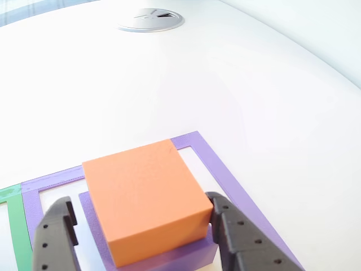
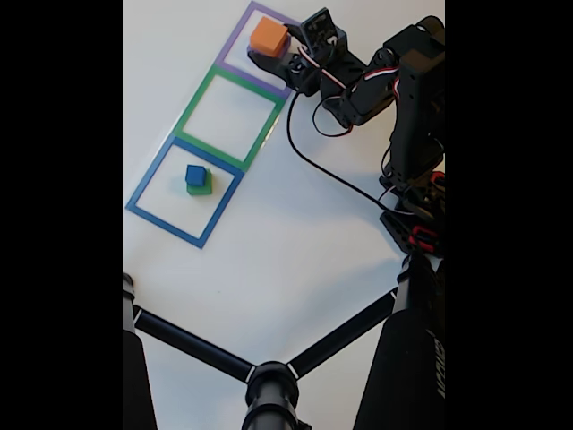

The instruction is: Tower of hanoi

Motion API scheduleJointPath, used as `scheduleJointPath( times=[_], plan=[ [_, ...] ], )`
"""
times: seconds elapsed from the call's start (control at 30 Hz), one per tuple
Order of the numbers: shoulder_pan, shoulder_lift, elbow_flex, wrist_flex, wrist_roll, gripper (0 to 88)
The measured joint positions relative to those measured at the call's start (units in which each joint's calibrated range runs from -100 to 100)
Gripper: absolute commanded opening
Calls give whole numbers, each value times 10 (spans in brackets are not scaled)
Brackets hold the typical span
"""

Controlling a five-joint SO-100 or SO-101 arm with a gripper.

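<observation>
The white bench carries everything, and in the fixed view the black arm reaches across it from the right toward the top. A black stand with spreading legs sits at the bottom of that view. Three square outlines lie in a slanting row: a purple frame at the top, a green frame in the middle and a blue frame at the bottom. A round grey cap is set into the bench at the far edge of the other view.

Inside the purple frame a flat purple block lies with an orange block stacked on it. The gripper straddles this pair, its jaws standing open, one finger well clear on the left and the other finger just beside the orange block's right face; whether it touches cannot be told. Nothing is clamped.

In the blue frame a small blue block rests on a green block.
</observation>
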Motion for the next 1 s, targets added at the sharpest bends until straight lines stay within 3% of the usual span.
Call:
scheduleJointPath(
  times=[0.3, 0.8, 1.0],
  plan=[
    [-5, 0, 0, 0, 0, 149],
    [-28, -19, 11, -3, 0, 145],
    [-56, -143, 52, 81, 4, 126]
  ],
)
